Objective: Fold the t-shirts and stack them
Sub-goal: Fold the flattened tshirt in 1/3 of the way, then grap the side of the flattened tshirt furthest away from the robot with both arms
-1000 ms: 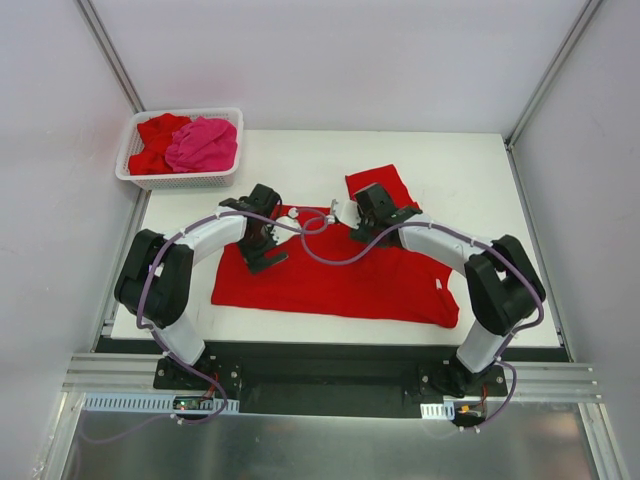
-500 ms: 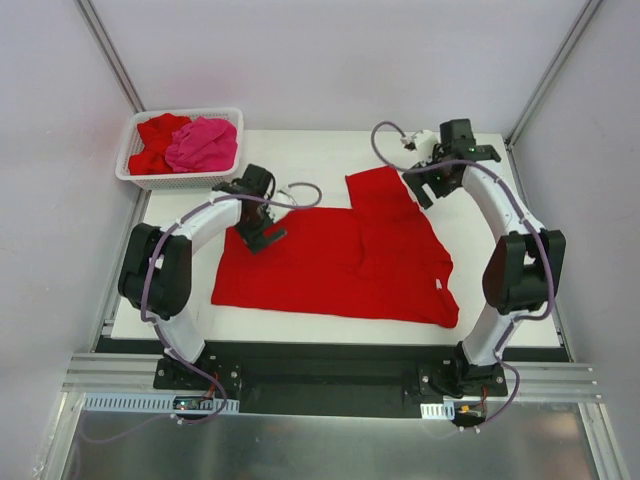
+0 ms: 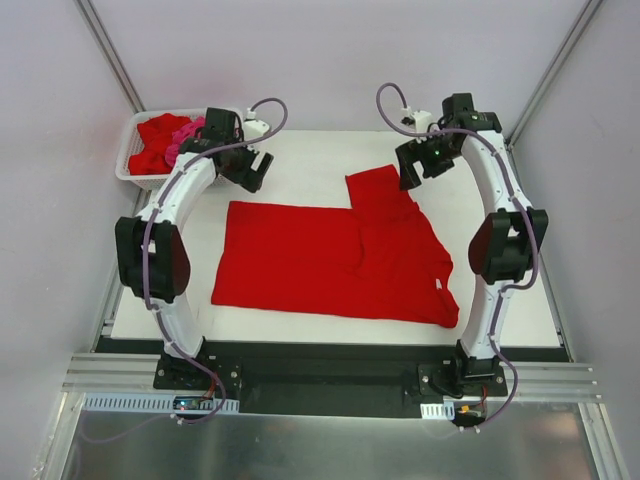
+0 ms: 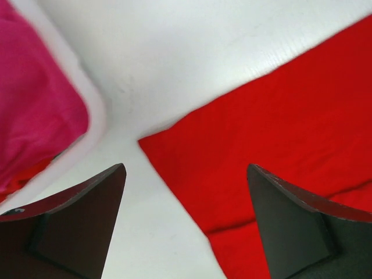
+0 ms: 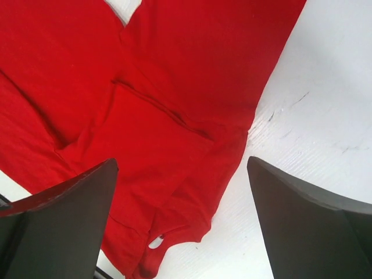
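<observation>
From above we see a red t-shirt spread flat on the bench, the left pincer and right pincer hovering near its far edge. Our left wrist shows jaws wide, empty, over a corner; right wrist likewise over red cloth. It looks soft and light: we'd pinch corners

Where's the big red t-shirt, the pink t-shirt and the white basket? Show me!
red t-shirt (image 3: pixel 310 265), top view, middle of its flat body.
pink t-shirt (image 4: pixel 35 99), left wrist view, its bunched cloth.
white basket (image 3: pixel 145 180), top view, its front wall.
</observation>
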